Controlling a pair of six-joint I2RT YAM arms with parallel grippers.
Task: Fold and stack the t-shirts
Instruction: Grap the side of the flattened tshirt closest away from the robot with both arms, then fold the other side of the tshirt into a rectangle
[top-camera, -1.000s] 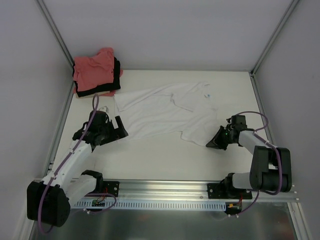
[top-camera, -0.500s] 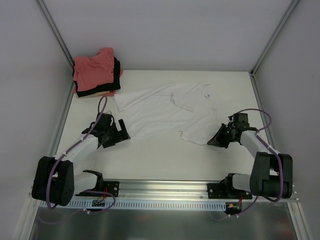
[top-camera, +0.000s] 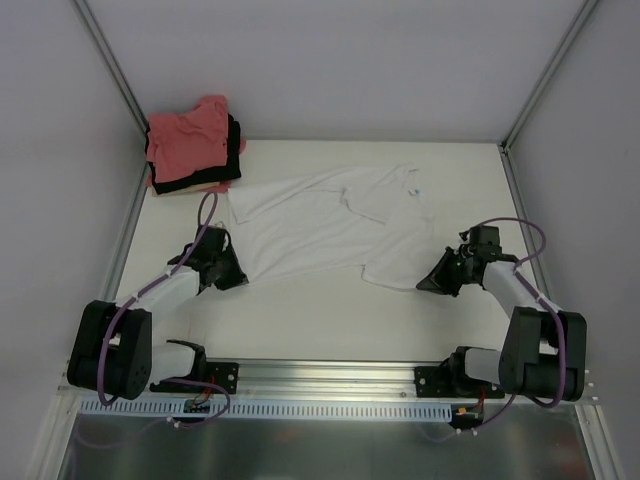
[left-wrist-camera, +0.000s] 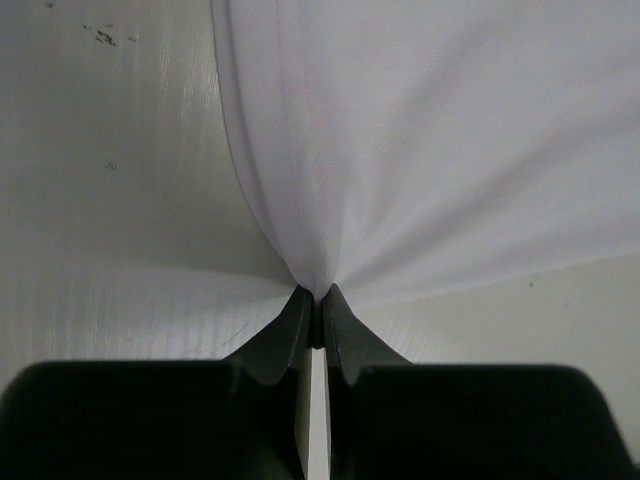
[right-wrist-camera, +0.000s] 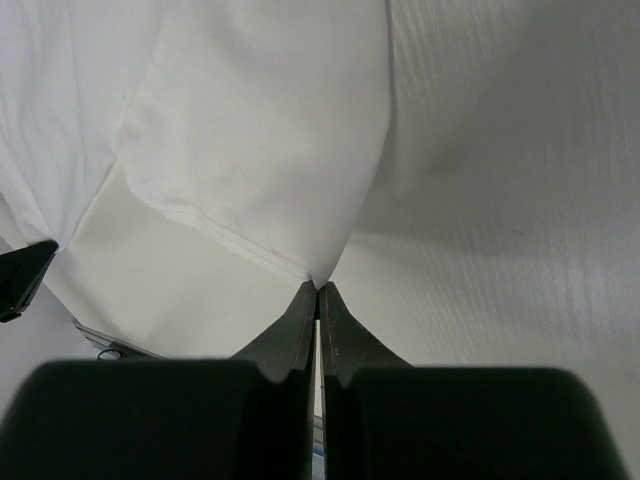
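Observation:
A white t-shirt (top-camera: 330, 225) lies spread and rumpled across the middle of the table, its small neck label (top-camera: 414, 191) at the far right. My left gripper (top-camera: 238, 281) is shut on the shirt's near-left corner; in the left wrist view the white cloth (left-wrist-camera: 420, 140) fans out from the pinched tips of that gripper (left-wrist-camera: 317, 297). My right gripper (top-camera: 421, 288) is shut on the shirt's near-right corner, where the hem (right-wrist-camera: 250, 150) comes to a point between the tips of that gripper (right-wrist-camera: 317, 289). A salmon-pink t-shirt (top-camera: 188, 138) tops a folded pile with a black t-shirt (top-camera: 222, 175) under it, at the back left.
Grey walls with metal posts (top-camera: 112, 70) close in the table on three sides. An aluminium rail (top-camera: 330, 378) carrying both arm bases runs along the near edge. The folded pile sits close to the left wall.
My left gripper has come down to the white shirt's near-left corner and shut on it. My right gripper has stayed shut on the near-right corner, hardly moving.

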